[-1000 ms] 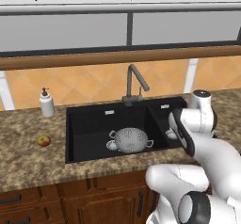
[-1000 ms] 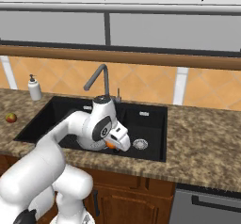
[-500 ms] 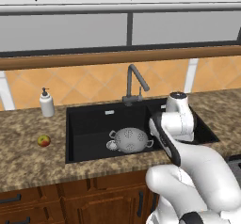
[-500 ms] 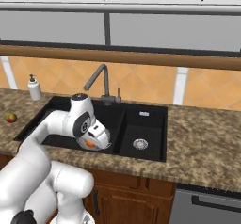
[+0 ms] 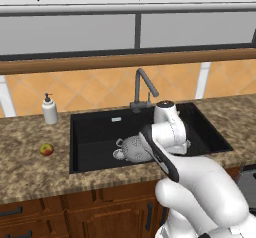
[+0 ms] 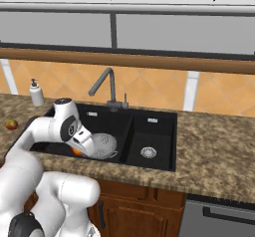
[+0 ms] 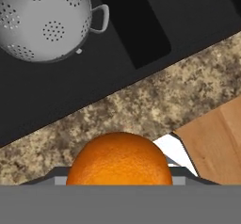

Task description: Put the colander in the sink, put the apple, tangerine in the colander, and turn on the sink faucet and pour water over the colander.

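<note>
Grey metal colander (image 5: 134,147): round bowl dotted with clusters of small holes, two small loop handles, sitting in the larger basin; from the hand view (image 7: 42,20) its open inside and one loop handle show.
Sink (image 5: 95,132): matte black, rectangular, double basin set into the counter; the smaller bowl has a silver round drain (image 6: 148,153).
Counter (image 5: 25,157): speckled brown granite, smooth-edged, over wooden cabinet fronts.
Tangerine (image 7: 118,159): evenly bright orange, round, finely dimpled peel, sitting close against the hand camera between the finger tips; in the right base view (image 6: 75,151) a small orange patch shows at the end effector, over the front edge of the large basin.
End effector (image 6: 79,149): partly parted and holding the tangerine.
Arm: white with dark joints, bent sharply at the wrist, hand tilted downward toward the sink's front rim just beside the colander.
Apple (image 5: 46,149): small, round, red with yellow-green patches, resting on the counter left of the sink, well apart from the colander.
Sink faucet (image 5: 142,89): dark grey metal, tall angular bent spout, standing behind the basins.
Soap pump bottle (image 5: 49,110): white, smooth, upright near the backsplash.
</note>
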